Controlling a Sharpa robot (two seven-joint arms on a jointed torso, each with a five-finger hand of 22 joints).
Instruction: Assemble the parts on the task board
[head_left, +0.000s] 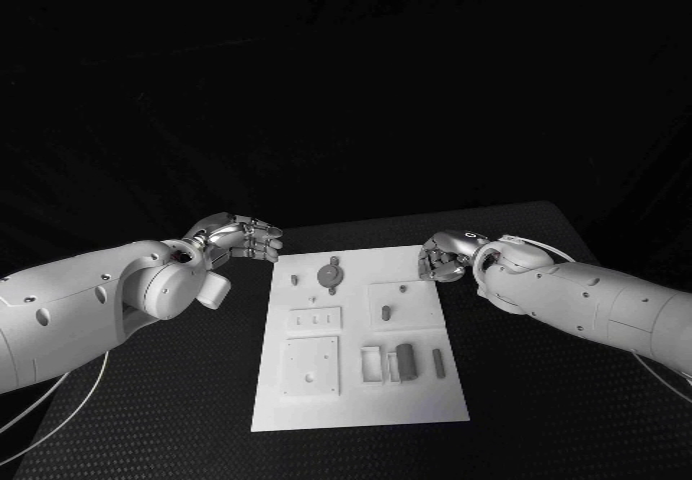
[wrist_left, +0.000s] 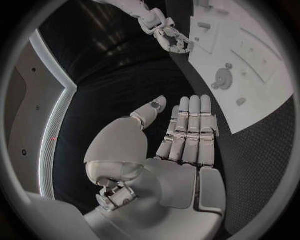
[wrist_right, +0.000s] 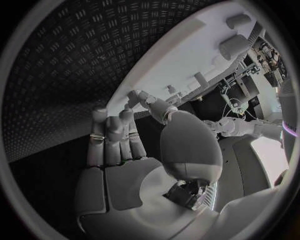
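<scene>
The white task board (head_left: 361, 400) lies in the middle of the black table, with grey parts on it. A round part (head_left: 330, 272) sits near its far edge, an oval piece (head_left: 387, 313) lies mid-board, and a dark block (head_left: 407, 360) and a thin pin (head_left: 438, 363) lie toward the near right. My left hand (head_left: 238, 238) hovers off the board's far left corner and holds nothing; its fingers (wrist_left: 187, 130) lie side by side with the thumb apart. My right hand (head_left: 447, 255) hovers at the board's far right edge, fingers (wrist_right: 112, 135) partly bent and holding nothing.
A flat square plate (head_left: 310, 364) and a small slotted plate (head_left: 313, 319) occupy the board's left half. A pale bracket (head_left: 372, 363) stands beside the dark block. Black ribbed table (head_left: 159, 400) surrounds the board. Cables trail beside both arms.
</scene>
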